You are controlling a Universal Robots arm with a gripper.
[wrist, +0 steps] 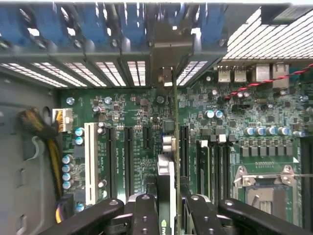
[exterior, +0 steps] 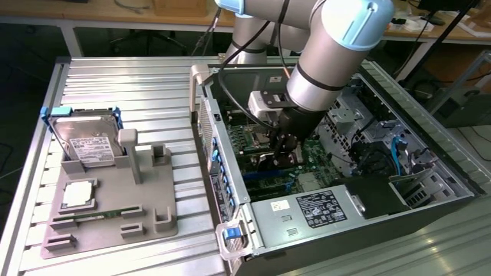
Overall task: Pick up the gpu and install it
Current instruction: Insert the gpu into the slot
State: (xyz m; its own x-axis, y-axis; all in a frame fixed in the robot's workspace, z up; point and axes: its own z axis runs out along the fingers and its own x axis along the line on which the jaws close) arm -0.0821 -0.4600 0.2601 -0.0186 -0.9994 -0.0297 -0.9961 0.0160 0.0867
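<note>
The gpu [wrist: 167,172] hangs edge-on between my fingers [wrist: 145,215], seen as a thin card with a green board edge. Its silver end bracket [wrist: 170,55] reaches the rear slot openings of the case. My gripper [wrist: 171,218] is shut on the gpu and holds it over the green motherboard [wrist: 132,122], close to the black expansion slots [wrist: 128,156]. In the exterior view the gripper [exterior: 279,150] is deep inside the open computer case [exterior: 345,213], just above the board. Whether the card touches a slot cannot be told.
A grey parts tray [exterior: 146,224] lies at the exterior view's left, with a silver hard drive [exterior: 88,141], a processor [exterior: 77,194] and a green memory stick [exterior: 96,216]. The case walls, a yellow cable bundle [wrist: 46,132] and the processor socket [wrist: 266,193] surround the gripper.
</note>
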